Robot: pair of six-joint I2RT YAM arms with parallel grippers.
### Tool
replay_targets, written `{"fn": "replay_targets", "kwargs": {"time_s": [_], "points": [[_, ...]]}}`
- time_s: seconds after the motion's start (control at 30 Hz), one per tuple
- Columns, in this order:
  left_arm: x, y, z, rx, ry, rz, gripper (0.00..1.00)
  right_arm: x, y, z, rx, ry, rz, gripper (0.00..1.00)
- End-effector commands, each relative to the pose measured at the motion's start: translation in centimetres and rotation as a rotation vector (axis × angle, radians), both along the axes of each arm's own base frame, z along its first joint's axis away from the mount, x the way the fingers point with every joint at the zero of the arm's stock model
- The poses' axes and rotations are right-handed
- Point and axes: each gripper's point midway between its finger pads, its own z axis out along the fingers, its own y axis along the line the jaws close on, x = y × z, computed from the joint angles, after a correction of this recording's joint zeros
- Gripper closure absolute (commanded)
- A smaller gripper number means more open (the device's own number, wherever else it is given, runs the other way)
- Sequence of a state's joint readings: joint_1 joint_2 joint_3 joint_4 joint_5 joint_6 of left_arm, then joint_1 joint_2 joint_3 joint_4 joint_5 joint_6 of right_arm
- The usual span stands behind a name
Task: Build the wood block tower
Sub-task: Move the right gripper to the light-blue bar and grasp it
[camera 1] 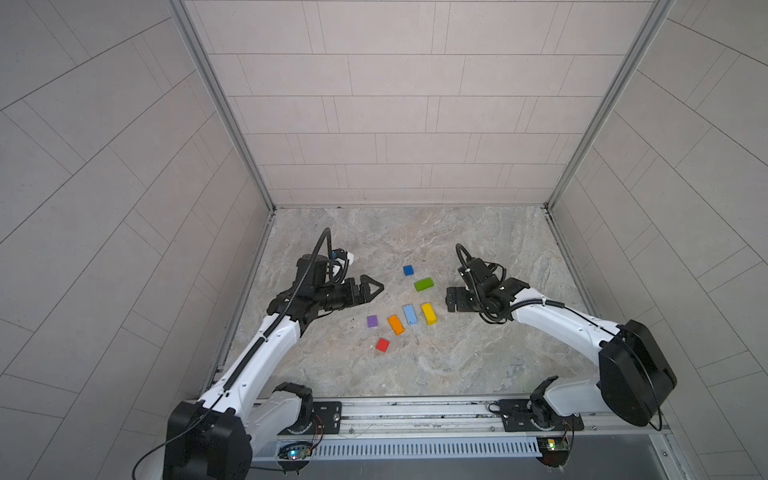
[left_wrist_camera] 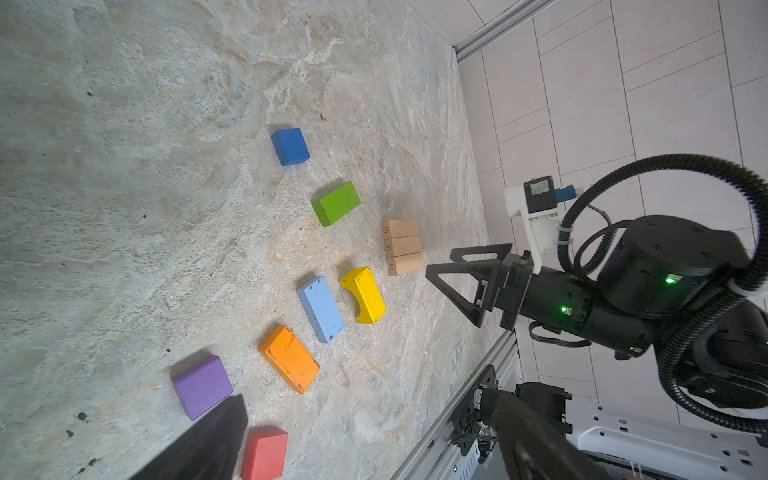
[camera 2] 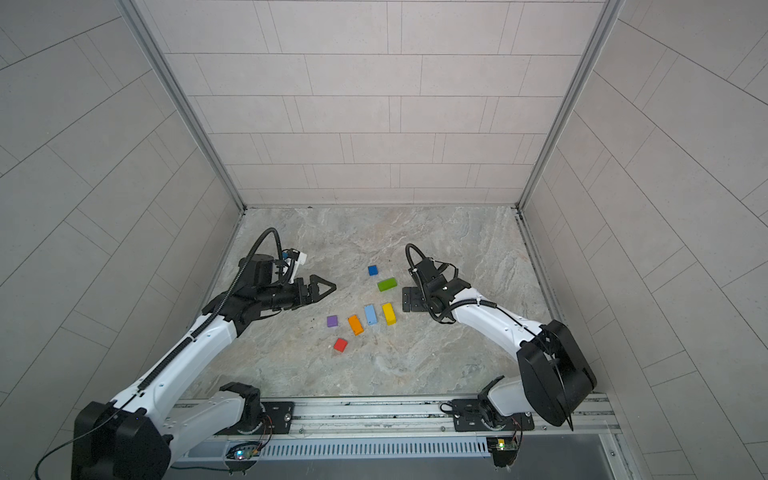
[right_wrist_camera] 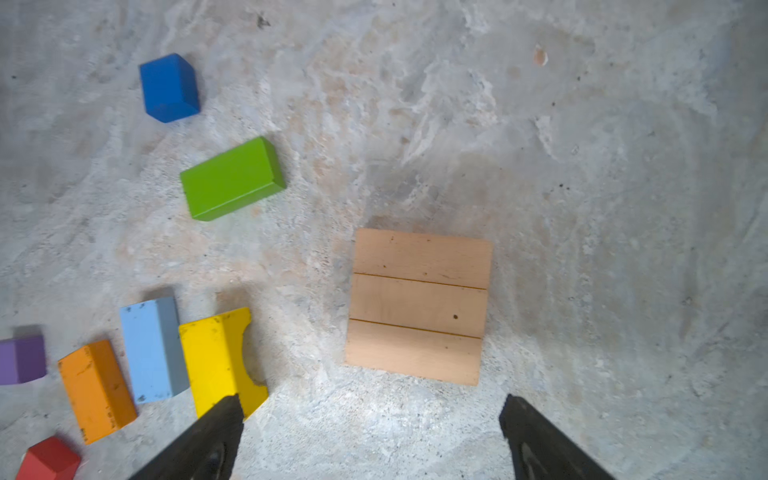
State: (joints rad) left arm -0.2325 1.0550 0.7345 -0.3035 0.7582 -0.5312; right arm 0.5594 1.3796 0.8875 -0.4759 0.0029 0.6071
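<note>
Wood block tower: just 3 tan bars flat, touching, under R claw, mid-right in both top views. Ends read 29, 31, 85. R claw and L claw wide apart, empty.

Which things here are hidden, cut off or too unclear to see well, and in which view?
Tan bars: hidden in both top views under the right gripper.
Purple cube: cut off by the edge of the right wrist view.
Red cube: cut off by the edge of the left wrist view.
Left gripper: the left wrist view shows two blurred fingers.
</note>
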Motion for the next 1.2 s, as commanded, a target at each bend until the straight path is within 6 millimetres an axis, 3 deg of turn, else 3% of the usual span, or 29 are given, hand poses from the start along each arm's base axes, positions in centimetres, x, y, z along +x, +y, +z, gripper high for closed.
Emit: {"fn": "replay_targets", "kwargs": {"time_s": [0.0, 0.27, 0.63, 0.83, 1.17], "points": [[0.1, -0.1, 0.2, 0.005, -0.011, -0.006, 0.00, -1.2, 1.2, 1.2, -0.014, 0.006, 0.099, 0.06], [0.1, 0.1, -0.3, 0.023, 0.018, 0.003, 0.00, -2.1, 6.7, 2.5, 0.014, -0.021, 0.234, 0.22], [0.0, 0.7, -0.6, 0.056, 0.021, 0.020, 0.00, -1.3, 12.5, 0.1, 0.007, -0.017, 0.270, 0.40], [0.0, 0.6, -0.6, 0.052, 0.025, 0.016, 0.00, -0.6, 14.0, -2.1, -0.024, 0.008, 0.261, 0.44], [0.1, 0.5, -0.5, 0.050, 0.017, 0.013, 0.00, -0.4, 14.4, -5.1, -0.068, 0.055, 0.252, 0.48]]}}
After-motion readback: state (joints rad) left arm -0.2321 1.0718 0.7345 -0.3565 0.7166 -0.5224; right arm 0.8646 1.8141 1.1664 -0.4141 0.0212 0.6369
